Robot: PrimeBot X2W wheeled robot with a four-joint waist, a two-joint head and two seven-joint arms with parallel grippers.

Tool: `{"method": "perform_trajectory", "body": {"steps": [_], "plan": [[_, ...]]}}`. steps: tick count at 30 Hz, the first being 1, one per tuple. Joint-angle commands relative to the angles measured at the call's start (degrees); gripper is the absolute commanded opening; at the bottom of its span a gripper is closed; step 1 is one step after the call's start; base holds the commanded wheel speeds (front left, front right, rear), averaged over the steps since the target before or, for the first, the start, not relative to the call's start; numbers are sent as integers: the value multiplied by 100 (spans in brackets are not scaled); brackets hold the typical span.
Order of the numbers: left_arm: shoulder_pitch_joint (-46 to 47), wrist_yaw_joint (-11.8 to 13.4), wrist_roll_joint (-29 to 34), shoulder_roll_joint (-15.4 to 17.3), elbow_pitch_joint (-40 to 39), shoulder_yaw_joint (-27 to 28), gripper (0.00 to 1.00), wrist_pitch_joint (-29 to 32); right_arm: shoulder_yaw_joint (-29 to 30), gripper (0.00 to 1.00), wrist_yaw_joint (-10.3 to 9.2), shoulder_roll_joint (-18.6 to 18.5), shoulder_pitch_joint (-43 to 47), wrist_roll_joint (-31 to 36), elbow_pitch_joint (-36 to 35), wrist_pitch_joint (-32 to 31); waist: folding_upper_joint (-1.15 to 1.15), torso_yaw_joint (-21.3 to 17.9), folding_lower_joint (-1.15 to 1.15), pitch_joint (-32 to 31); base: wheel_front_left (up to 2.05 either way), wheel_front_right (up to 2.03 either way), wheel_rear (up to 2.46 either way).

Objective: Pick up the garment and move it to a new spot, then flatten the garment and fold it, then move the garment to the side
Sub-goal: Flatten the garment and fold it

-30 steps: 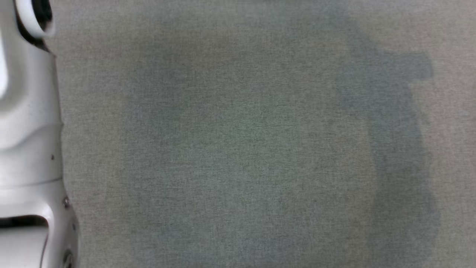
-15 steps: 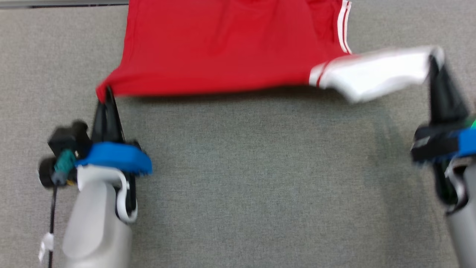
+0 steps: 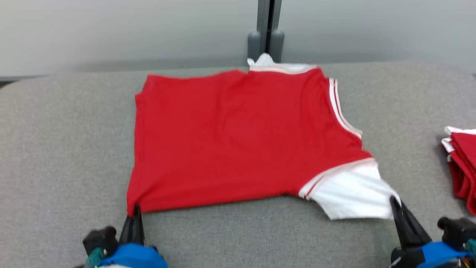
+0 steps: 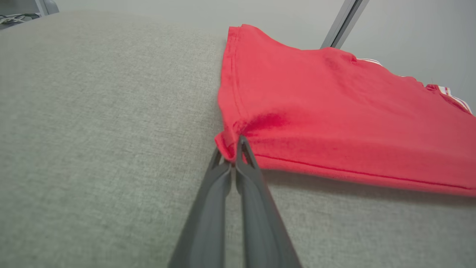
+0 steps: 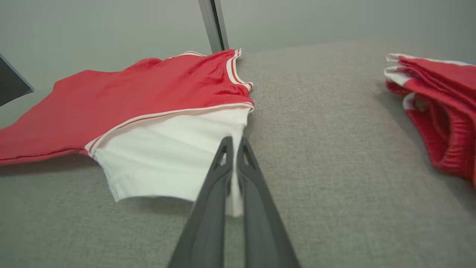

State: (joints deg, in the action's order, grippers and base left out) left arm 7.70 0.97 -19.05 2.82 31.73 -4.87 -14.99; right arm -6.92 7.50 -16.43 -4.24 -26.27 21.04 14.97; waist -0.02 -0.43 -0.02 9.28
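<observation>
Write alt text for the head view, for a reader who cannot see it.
A red garment lies spread on a grey table, its near edge pinched by the left gripper at a red corner and the right gripper at the white sleeve. Folded red clothes sit at far right.

No readable text, label, brand or number shows anywhere.

The grey surface (image 3: 67, 149) lies open left of the garment (image 3: 238, 141); a folded red stack (image 3: 463, 163) crowds the right edge.
</observation>
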Motion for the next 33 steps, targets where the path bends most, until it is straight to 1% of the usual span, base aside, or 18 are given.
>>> {"method": "perform_trajectory", "body": {"steps": [1, 7, 11, 16, 20, 24, 33], "plan": [[-236, 2, -14, 19, 5, -5, 0, -27, 37, 0, -1, 35, 258, 23, 44, 28, 2, -145, 2, -332, 0, 0, 0], [-934, 0, -100, 15, -5, 94, 0, -27, 25, 0, -2, 97, 969, -32, 125, 29, 2, -92, 2, -887, 0, 0, 0], [-1228, -53, -89, 16, -71, 113, 0, -28, -138, 0, -2, -23, 1358, -145, 63, 29, 2, -58, 2, -1064, 0, 0, 0], [-1419, -135, -29, 16, -241, 32, 0, -27, -123, 0, -2, -99, 1538, -290, -95, 28, 2, -24, 2, -1141, 0, 0, 0], [-1384, -154, -20, 14, -368, -52, 0, -27, -91, 0, -1, 4, 1362, -312, -177, 28, 2, 15, 2, -1113, 0, 0, 0], [-1117, -87, -40, 11, -522, -172, 0, -27, -54, 0, -1, 92, 974, -352, -221, 28, 2, 91, 2, -991, 0, 0, 0], [-377, 134, -189, 10, -355, -412, 0, -26, 45, 0, 0, 120, -290, -232, 254, 28, 2, 208, 2, -593, 0, 0, 0]]}}
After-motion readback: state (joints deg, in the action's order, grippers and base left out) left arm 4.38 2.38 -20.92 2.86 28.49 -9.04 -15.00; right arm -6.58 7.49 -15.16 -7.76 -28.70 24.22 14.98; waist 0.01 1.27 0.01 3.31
